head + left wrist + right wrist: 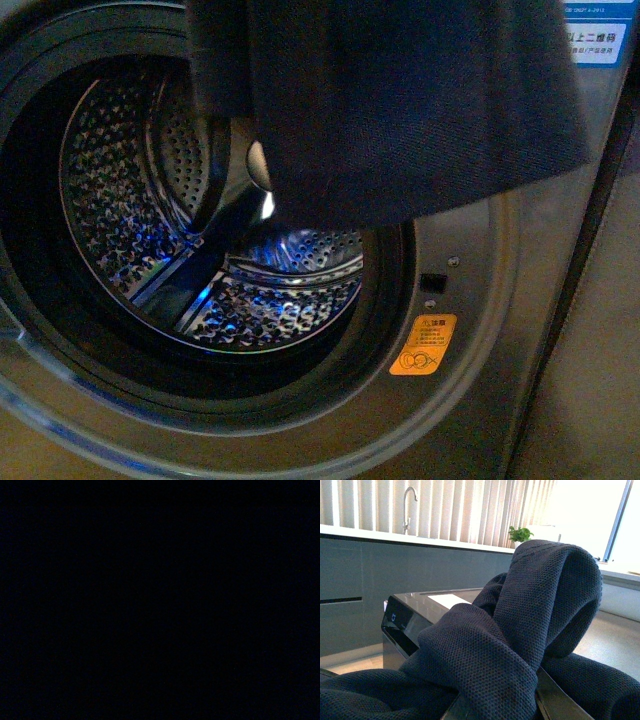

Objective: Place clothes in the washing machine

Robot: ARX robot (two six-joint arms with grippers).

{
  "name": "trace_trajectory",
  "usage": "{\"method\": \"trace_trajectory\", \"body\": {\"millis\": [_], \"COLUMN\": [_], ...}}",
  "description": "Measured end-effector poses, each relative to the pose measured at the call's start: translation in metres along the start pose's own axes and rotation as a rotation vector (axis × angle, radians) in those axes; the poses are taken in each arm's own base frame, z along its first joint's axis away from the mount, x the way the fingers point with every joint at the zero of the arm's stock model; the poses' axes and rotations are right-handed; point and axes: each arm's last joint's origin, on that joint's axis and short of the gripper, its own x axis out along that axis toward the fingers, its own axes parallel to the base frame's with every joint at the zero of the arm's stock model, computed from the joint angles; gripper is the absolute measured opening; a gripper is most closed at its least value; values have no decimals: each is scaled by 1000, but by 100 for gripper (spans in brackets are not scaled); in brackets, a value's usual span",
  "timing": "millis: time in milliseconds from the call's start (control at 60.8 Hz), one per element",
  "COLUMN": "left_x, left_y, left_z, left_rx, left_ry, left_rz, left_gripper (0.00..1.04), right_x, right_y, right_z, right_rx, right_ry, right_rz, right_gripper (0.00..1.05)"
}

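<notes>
The clothes (400,110), dark navy twill, hang from above across the top of the washing machine (520,300). They cover the upper part of its round mouth and the grey panel to the upper right of it, and their lower hem slants over the opening. Below the hem the perforated steel drum (130,200) shows bare, with blue glints on the metal, and a smooth raised paddle (225,190) runs partly behind the fabric. A black rim (385,300) rings the mouth. On the panel just beside it sit a small black square catch (432,283) and, lower, an orange sticker (423,343) with fine print and a round pictogram, too small to read. At the upper right corner a blue-white label (595,40) carries dark blue Chinese characters that are partly too blurred to make out. The left wrist view is dark. In the right wrist view the same dark cloth bunches up in thick folds that fill the foreground and bury the right pincer. Whether it is clenched on the fabric or released I cannot tell. No arm shows in the front view, and the left pincer is nowhere seen. Behind the folds stands a dark glossy appliance (405,615) with a tiny white emblem (393,617) on its corner, unreadable. Further back a pale surface (370,534) carries a curved tap (409,505) and a small green plant (520,532), with vertical blinds (470,510) behind and a speckled floor (615,645) beside.
</notes>
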Motion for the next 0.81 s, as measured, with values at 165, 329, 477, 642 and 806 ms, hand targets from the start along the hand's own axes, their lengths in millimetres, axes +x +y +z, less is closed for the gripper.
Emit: {"method": "trace_trajectory", "body": {"millis": [165, 329, 477, 642, 806], "left_x": [11, 24, 32, 39, 39], "left_y": [0, 3, 4, 3, 4], "left_z": [4, 7, 6, 8, 8], "left_rx": [-21, -54, -71, -92, -94], "left_ry": [-48, -81, -108, -119, -123], "left_rz": [72, 204, 266, 324, 354], "left_gripper": [98, 98, 98, 90, 67], "right_x": [0, 0, 0, 0, 0], "right_y": [0, 0, -1, -1, -1], "right_z": [0, 0, 0, 0, 0], "right_rx": [0, 0, -1, -1, -1], "right_ry": [-2, -2, -1, -2, -2], "right_rz": [-1, -4, -9, -11, -10], "right_gripper": [9, 9, 9, 9, 27]}}
